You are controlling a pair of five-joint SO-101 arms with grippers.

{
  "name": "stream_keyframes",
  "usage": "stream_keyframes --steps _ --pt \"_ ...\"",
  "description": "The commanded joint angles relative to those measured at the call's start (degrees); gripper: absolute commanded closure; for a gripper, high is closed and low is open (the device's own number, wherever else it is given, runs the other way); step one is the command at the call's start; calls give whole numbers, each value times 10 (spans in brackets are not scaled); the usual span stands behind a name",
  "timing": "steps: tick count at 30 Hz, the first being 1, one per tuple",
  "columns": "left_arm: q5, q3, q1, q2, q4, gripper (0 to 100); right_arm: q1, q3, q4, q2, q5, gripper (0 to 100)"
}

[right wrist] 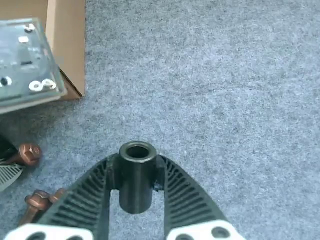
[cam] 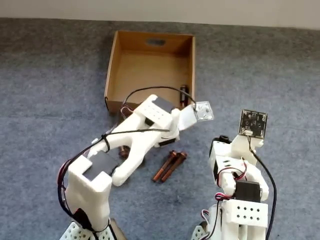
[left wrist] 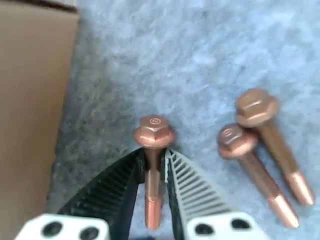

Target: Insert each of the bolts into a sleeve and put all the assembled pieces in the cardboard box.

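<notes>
The cardboard box sits open toward the far edge of the grey surface, about midway along it. Inside, one slim dark piece rests against the box's right wall, close to its near right corner. Whether that piece is a sleeve with a bolt in it cannot be told from the high view.

The left fingers are just outside the near wall of the box, above the middle of the surface. They are drawn close together and clamped on the shank of a copper bolt. Its hexagonal head sticks out just past the fingertips, and its threaded end runs back between them. The box wall stands to one side of this bolt.

On the other side, two loose bolts lie on the surface side by side and nearly parallel. They are close to each other, with their heads pointing toward the box and their tips toward the near edge. They are apart from the clamped bolt and are not touched by either arm.

The right fingers are above the right part of the surface, nearer the near edge than the box is. They are spread only as far as the black sleeve between them is wide. They press on both of its sides, and the sleeve's open round mouth shows beyond the fingertips. The sleeve is well apart from the box and from the clamped bolt.
</notes>
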Motion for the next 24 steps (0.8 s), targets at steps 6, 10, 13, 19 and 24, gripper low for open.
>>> stream_keyframes --steps 6,10,13,19,24 --pt "59 46 -14 -15 -74 916 4 -4 2 -8 -2 993" --pt "58 45 -16 -18 -74 857 4 -4 2 -8 -2 993" --pt "58 45 -14 -15 -85 867 4 -4 2 -8 -2 993" --pt "60 50 -15 -13 -123 867 4 -4 2 -8 -2 993" --pt "61 49 -11 -13 -123 880 4 -4 2 -8 -2 993"
